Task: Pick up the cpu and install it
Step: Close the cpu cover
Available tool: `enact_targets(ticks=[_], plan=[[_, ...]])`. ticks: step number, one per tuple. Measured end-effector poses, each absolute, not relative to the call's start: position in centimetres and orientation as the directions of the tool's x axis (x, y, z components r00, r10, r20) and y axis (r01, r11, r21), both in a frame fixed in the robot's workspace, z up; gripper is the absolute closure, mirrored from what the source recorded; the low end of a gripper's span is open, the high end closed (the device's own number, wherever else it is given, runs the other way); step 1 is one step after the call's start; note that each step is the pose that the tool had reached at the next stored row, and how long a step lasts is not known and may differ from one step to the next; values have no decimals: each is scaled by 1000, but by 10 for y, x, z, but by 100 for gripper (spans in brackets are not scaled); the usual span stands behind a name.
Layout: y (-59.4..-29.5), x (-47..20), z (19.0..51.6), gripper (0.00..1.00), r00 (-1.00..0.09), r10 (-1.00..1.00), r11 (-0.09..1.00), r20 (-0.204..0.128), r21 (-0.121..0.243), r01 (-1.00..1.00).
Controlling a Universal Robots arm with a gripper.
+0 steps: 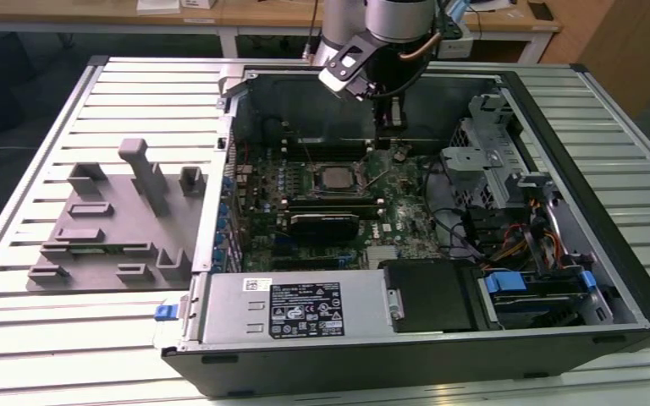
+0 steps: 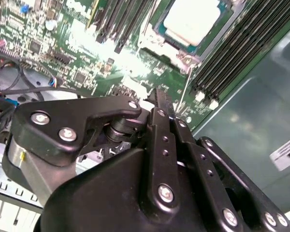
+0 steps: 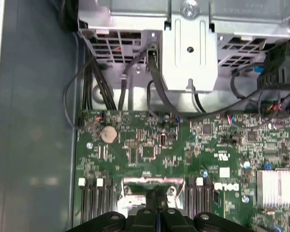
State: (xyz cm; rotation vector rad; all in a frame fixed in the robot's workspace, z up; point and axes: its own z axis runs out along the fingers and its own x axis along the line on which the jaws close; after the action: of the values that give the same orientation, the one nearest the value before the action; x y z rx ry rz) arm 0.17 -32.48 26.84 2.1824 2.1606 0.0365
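A ribbed metal surface (image 1: 596, 110) is seen carrying an open computer case (image 1: 630, 288), with a grey moulded tray (image 1: 88, 245) laid beside it toward the exterior view's left. Inside the case the motherboard (image 1: 410, 228) is exposed. The cpu (image 1: 334, 177) is found lying flat in the socket (image 1: 307, 173) near the middle of the board, its pale lid (image 2: 191, 19) facing up between the rows of memory slots (image 2: 232, 63).

The pick-up and placing are therefore judged to be done. Whether the socket's retaining latch is locked down cannot be told with confidence, as the socket is partly hidden in the wrist views.

The gripper (image 1: 389, 135) is held above the board, beside the socket and clear of the cpu, toward the far wall of the case. In both wrist views its fingers (image 3: 152, 203) are seen pressed together with nothing pinched between them (image 2: 160, 99).
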Motion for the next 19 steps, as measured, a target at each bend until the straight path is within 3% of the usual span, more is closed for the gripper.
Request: enact_targets(ticks=[19], plan=[[-325,28,256,89,11,999,-9,-33,64,998]])
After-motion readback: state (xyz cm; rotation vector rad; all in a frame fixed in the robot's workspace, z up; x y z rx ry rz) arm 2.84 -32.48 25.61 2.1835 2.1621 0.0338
